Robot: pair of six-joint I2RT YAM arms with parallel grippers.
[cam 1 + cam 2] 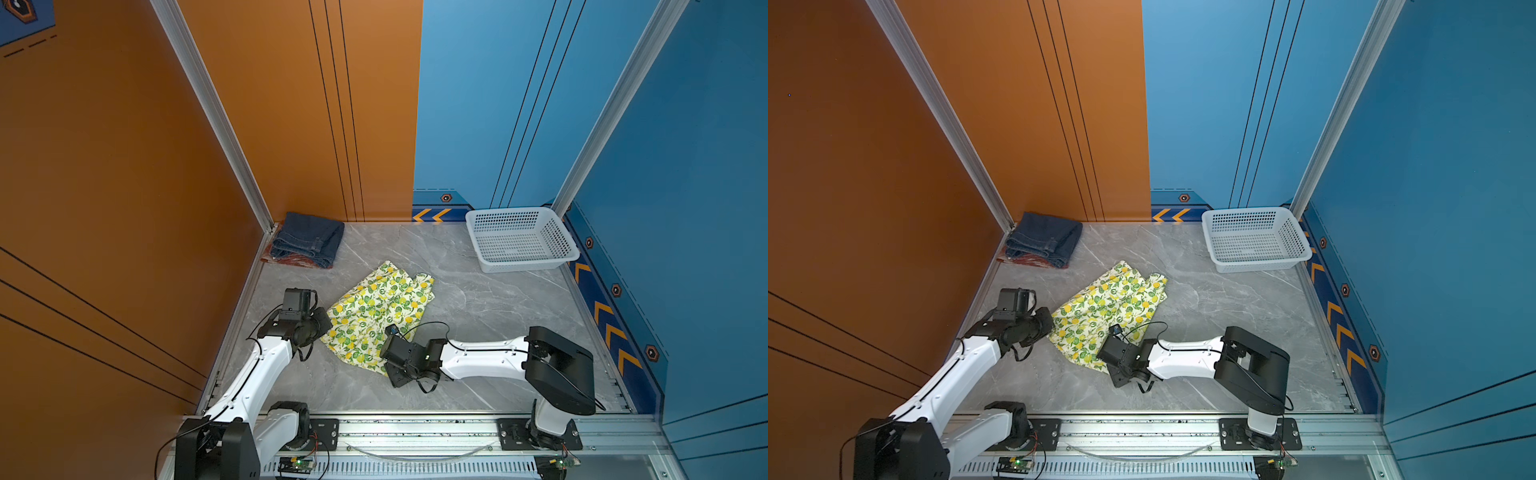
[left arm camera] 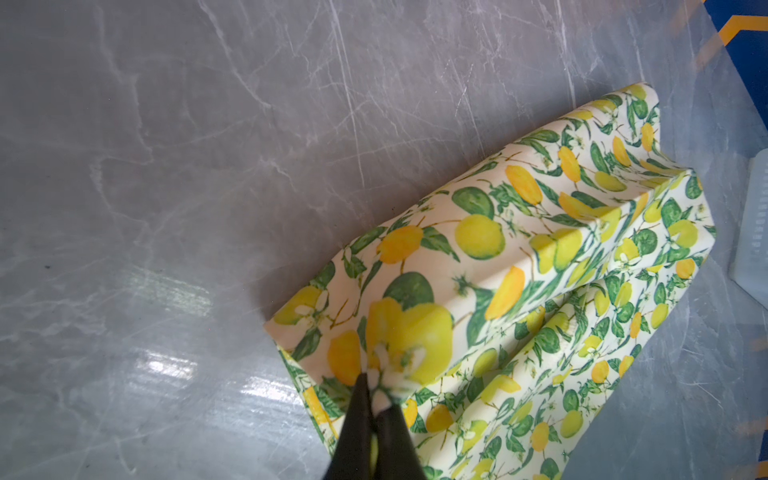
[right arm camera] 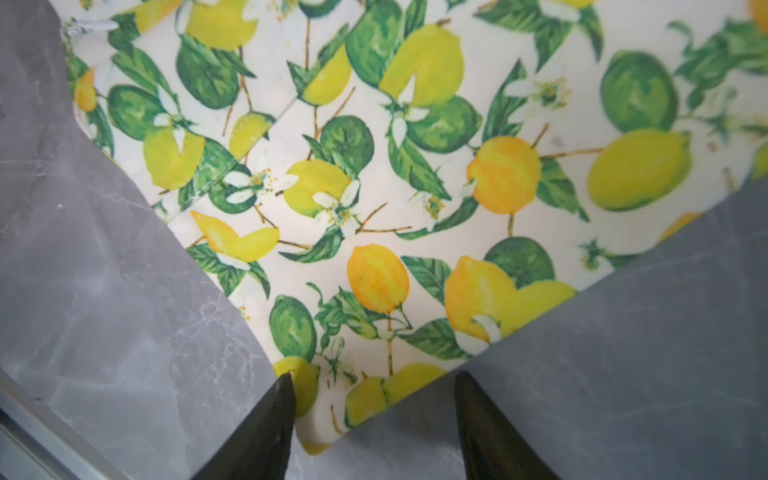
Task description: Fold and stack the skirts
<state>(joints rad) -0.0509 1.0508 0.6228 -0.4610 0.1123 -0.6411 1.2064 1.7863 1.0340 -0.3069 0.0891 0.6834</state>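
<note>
The lemon-print skirt [image 1: 378, 311] [image 1: 1108, 307] lies partly folded in the middle of the grey marble table. My left gripper [image 2: 376, 395] is shut on its left corner and holds that corner raised, so the cloth [image 2: 519, 270] drapes away from it. My right gripper [image 3: 372, 376] is open, with its fingers on either side of the skirt's near corner [image 3: 374, 187]. One fingertip [image 3: 286, 380] touches the cloth. In both top views the folded denim skirt [image 1: 309, 241] [image 1: 1044, 239] lies on the plaid skirt [image 1: 291, 261] [image 1: 1025, 261] in the back left corner.
A white perforated basket [image 1: 515, 212] [image 1: 1250, 211] stands empty at the back right, and its edge [image 2: 756, 232] shows in the left wrist view. Orange and blue walls close in the table. A metal rail [image 1: 415, 428] with both arm bases runs along the front.
</note>
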